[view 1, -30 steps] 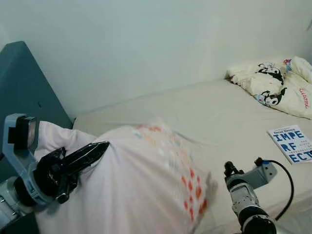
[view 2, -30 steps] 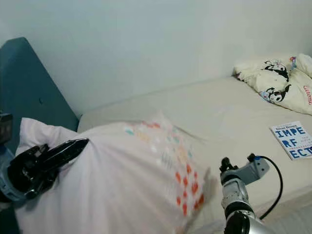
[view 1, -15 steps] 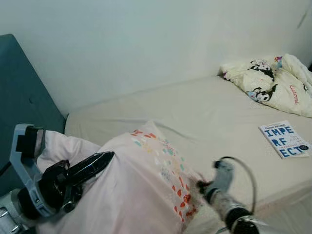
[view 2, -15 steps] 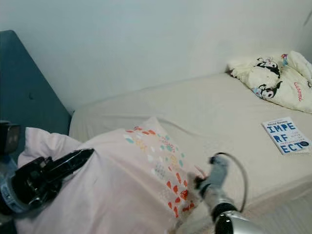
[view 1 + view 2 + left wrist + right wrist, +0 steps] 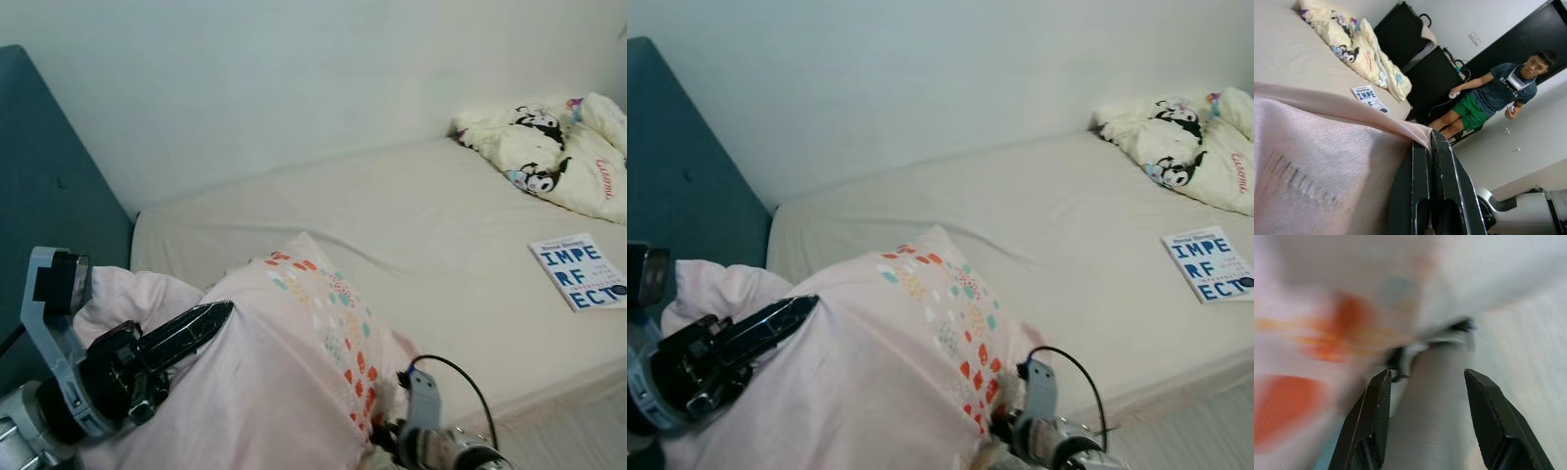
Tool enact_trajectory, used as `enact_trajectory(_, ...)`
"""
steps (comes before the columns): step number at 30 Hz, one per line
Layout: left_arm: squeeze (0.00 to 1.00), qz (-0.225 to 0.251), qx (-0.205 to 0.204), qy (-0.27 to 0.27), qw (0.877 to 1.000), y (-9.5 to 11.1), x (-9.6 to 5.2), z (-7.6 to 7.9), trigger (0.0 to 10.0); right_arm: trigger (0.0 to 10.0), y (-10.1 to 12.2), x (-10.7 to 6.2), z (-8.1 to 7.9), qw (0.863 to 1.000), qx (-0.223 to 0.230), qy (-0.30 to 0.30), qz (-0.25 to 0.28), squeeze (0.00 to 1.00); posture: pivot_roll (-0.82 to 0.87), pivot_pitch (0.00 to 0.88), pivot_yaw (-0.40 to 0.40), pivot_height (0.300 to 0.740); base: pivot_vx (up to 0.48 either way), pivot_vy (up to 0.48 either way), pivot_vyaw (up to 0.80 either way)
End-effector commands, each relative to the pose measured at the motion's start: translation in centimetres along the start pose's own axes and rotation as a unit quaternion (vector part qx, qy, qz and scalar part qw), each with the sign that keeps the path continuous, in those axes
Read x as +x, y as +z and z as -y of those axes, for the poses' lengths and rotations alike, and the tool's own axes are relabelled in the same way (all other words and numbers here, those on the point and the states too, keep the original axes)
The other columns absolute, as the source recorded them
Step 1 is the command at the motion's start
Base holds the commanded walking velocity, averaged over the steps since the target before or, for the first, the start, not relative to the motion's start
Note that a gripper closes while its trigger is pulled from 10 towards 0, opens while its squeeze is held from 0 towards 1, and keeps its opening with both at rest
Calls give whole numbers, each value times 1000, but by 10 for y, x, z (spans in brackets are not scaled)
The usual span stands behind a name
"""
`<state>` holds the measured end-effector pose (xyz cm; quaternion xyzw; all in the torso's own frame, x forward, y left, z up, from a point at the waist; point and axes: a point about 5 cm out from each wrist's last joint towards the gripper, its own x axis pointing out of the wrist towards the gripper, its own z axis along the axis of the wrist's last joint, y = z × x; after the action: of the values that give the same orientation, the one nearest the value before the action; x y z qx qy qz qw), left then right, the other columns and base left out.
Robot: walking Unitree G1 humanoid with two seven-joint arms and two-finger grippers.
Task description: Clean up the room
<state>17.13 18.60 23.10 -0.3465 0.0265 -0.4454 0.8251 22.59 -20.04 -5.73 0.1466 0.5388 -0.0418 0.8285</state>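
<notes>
The wide bed with a cream fitted sheet (image 5: pixel 411 235) runs from the teal padded headboard (image 5: pixel 44 186) on the robot's left to a crumpled cream cartoon-print blanket (image 5: pixel 554 162) at the far right. A white paperback book with blue block lettering (image 5: pixel 580 271) lies flat near the bed's front edge, well apart from both arms.

The large pale pink pillow with coloured dot print (image 5: pixel 294 362) is held low in front of the robot, over the bed's near edge. Its long axis runs between the two arms.

The left gripper (image 5: pixel 1426 147) has its fingers pressed together, clamped on the pillow's pink fabric at the left end. The right gripper (image 5: pixel 1422 396) sits just beside the pillow's right lower corner, fingers apart, gripping nothing. The right arm is nearer the free corner, so it would likely take that end.
</notes>
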Motion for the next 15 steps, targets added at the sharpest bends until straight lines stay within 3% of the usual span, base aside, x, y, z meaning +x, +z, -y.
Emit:
enact_trajectory(1,0,10,-3,-29,1000,1,4,9,10000,10000,-13,1,6,1000,0,-16,-20,0,133,233,13,740,0,0,0)
enact_trajectory(4,0,15,-10,-28,999,1,6,10,10000,10000,-13,0,17,999,24,-44,15,0,143,250,21,740,0,0,0)
enact_trajectory(7,0,24,-15,-31,999,7,7,17,10000,10000,22,-6,19,979,95,-60,168,0,179,283,34,740,0,0,0)
enact_trajectory(8,0,24,-15,-31,999,7,7,17,10000,10000,22,-6,19,979,95,-60,168,0,179,283,34,740,0,0,0)
enact_trajectory(9,0,27,-17,-25,999,9,4,22,10000,10000,36,-10,15,968,126,-49,210,0,204,304,32,740,0,0,0)
enact_trajectory(15,0,28,-22,0,999,10,-6,33,10000,10000,49,-11,4,964,142,-38,222,0,266,369,28,740,0,0,0)
